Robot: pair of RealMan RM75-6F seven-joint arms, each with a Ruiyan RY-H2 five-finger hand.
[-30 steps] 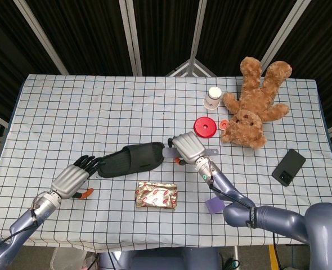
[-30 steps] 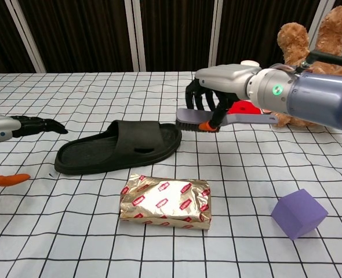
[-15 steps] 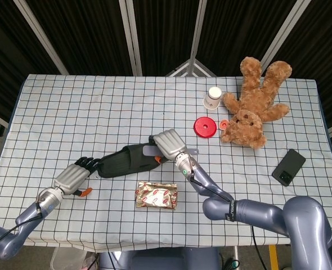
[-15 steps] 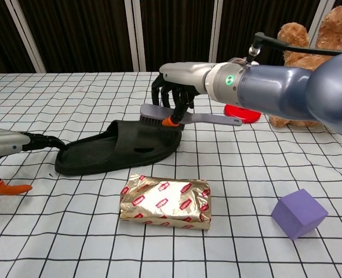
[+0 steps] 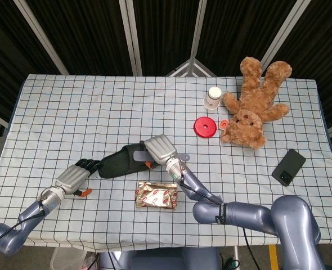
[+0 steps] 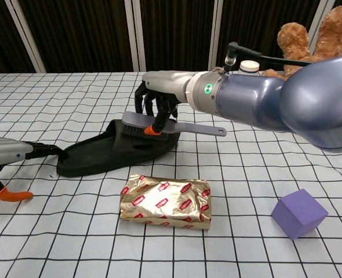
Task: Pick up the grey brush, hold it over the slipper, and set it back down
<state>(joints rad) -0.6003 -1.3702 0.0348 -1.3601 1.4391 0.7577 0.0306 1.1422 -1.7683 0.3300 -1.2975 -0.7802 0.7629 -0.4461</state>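
the slipper [image 6: 119,152] looks like matt black rubber or foam, its sole faintly ribbed. the grey brush [image 6: 174,125] has a smooth, dull plastic handle. the right hand [image 6: 159,104] shows satin silver metal on its back, with black fingers and a glossy orange thumb tip. at 6 o'clock from the slipper, the packet [image 6: 166,201] is crinkled, shiny gold foil. the tablecloth [image 6: 246,174] is matt checked cloth. the teddy bear [image 5: 255,112] is shaggy brown plush.
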